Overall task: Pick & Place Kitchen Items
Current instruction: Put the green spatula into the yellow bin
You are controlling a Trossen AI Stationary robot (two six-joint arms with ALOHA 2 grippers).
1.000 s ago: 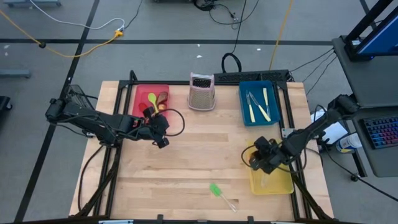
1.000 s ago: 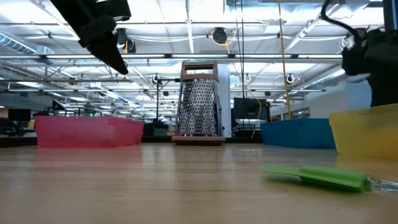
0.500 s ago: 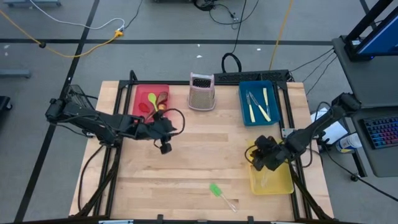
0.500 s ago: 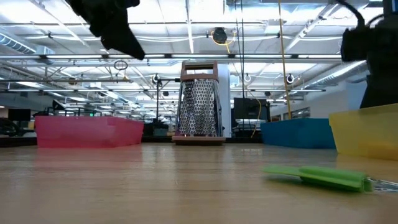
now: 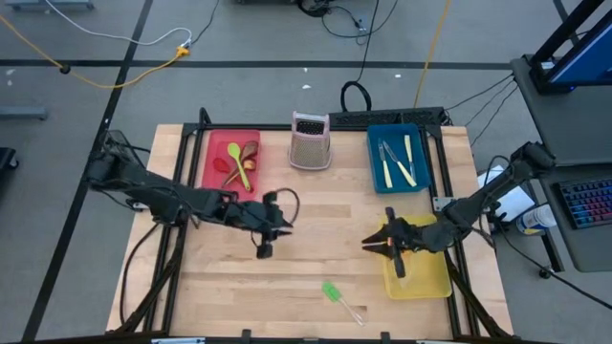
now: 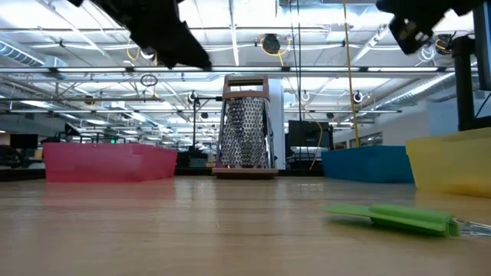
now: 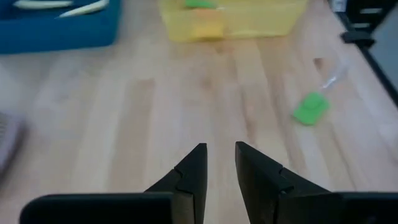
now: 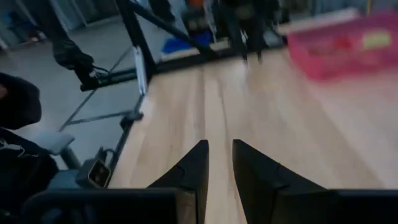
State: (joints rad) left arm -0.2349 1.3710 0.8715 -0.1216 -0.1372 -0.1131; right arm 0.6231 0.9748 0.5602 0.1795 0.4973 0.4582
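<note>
1. In the high view, the left gripper point(image 5: 264, 250) is hanging over bare wood just left of the frame's centre; its wrist view is showing the two fingers point(image 7: 186, 180) slightly parted with only a narrow slot between them, and nothing in it.
2. The one utensil not yet sorted, the green spatula point(image 5: 332, 291), is lying flat on the table point(image 5: 316, 210) in the lower middle of the high view, its clear handle running toward the lower right. In the left wrist view it is sitting at the right of the frame point(image 7: 310, 108), well apart from the fingertips.
3. Judging from this, the right arm is lining up to fetch that spatula. To do it well, it should be centring the slot over the thin handle or the neck of the head, with the fingers crossing the utensil's length, and opening wider before coming down.
4. The piece is lying low against the wood, so the fingertips will likely need to reach right to the surface; a shallow pinch may skid it away.
5. The right gripper point(image 5: 381, 246) is hanging at the left edge of the yellow tray point(image 5: 435, 284) at the high view's right, fingers point(image 8: 193, 174) slightly apart and empty.
6. The red tray point(image 5: 215, 143) at upper left is holding spoons; the blue tray point(image 5: 421, 143) at upper right, knives.
</note>
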